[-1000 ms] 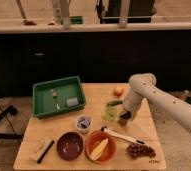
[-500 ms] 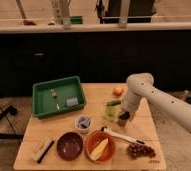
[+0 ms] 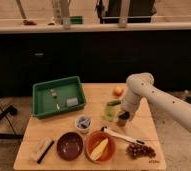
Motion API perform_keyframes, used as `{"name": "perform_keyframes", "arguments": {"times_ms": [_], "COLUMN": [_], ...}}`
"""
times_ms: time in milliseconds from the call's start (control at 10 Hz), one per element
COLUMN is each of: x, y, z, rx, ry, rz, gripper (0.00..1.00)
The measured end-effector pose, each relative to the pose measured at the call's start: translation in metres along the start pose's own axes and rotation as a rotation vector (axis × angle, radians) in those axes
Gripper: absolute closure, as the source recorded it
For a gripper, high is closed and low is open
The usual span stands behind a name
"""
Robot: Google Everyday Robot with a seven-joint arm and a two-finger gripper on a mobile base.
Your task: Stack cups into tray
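Observation:
The green tray (image 3: 40, 99) lies at the back left of the wooden table and holds a few small items. The grey-blue cup (image 3: 83, 122) stands upright in front of the tray's right corner. The pale yellow-green cup (image 3: 110, 110) stands near the table's middle right. My gripper (image 3: 121, 117) hangs from the white arm, low over the table and right beside the yellow-green cup on its right side. I cannot tell whether it touches the cup.
A brown bowl (image 3: 70, 146) and an orange bowl (image 3: 90, 139) with a yellow item sit at the front. Grapes (image 3: 140, 150), a white utensil (image 3: 123, 134), an orange fruit (image 3: 119, 91) and a brush (image 3: 41, 149) also lie on the table (image 3: 154, 125).
The arm's upper part has shifted slightly. The gripper stays beside the yellow-green cup. Both cups and the tray have not moved.

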Motion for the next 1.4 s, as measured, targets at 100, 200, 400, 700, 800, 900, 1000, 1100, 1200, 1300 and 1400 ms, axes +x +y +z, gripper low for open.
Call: {"name": "perform_keyframes", "arguments": {"times_ms": [100, 200, 400, 700, 800, 900, 1000, 1100, 1200, 1300, 1400], "x": [0.0, 0.002, 0.002, 0.004, 0.006, 0.006, 0.008, 0.012, 0.017, 0.02, 0.025], "y": [0.005, 0.006, 0.016, 0.022, 0.023, 0.025, 0.028, 0.028, 0.027, 0.024, 0.019], "z": [-0.002, -0.002, -0.005, -0.012, -0.018, -0.021, -0.025, -0.028, -0.032, -0.036, -0.039], "rx": [-0.005, -0.008, -0.014, -0.015, -0.011, -0.011, -0.012, -0.012, -0.015, -0.019, -0.026], "ry": [0.004, 0.007, 0.01, 0.026, 0.046, 0.054, 0.061, 0.07, 0.075, 0.078, 0.079], "rz": [0.038, 0.049, 0.082, 0.133, 0.16, 0.178, 0.202, 0.23, 0.25, 0.26, 0.265], "gripper": [0.97, 0.97, 0.97, 0.97, 0.97, 0.97, 0.97, 0.97, 0.97, 0.97, 0.97]}}
